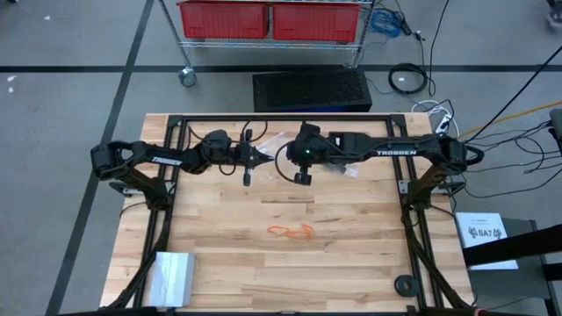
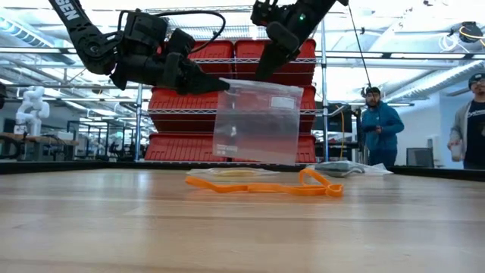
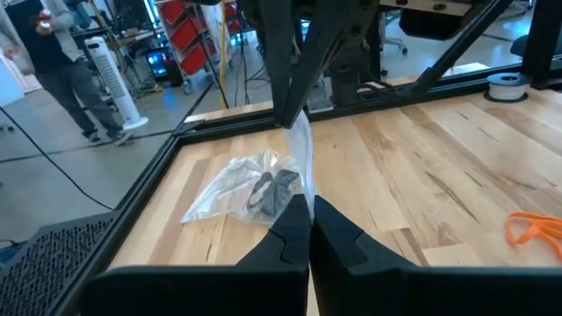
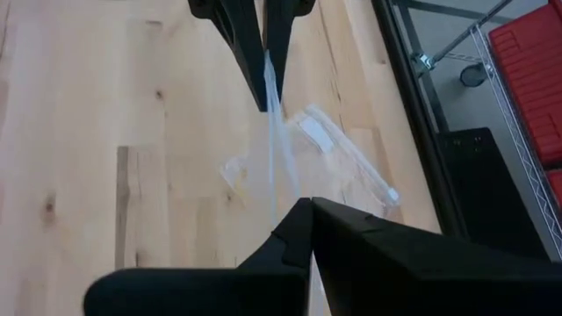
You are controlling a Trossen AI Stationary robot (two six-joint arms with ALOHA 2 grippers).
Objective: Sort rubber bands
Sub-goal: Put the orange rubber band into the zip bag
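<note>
While the left claw (image 2: 220, 85) and right claw (image 2: 261, 74) each pinch the top edge of the empty clear bag (image 2: 258, 121) aloft, pulling apart could tear it or slip it free, leaving the orange rubber bands (image 2: 265, 184) unsorted.

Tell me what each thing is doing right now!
clear bag: hanging in the air, held at the top edge.
left gripper: shut on the clear bag.
right gripper: shut on the clear bag.
orange rubber bands: lying loose on the table.
other bags: lying flat on the table.
</note>
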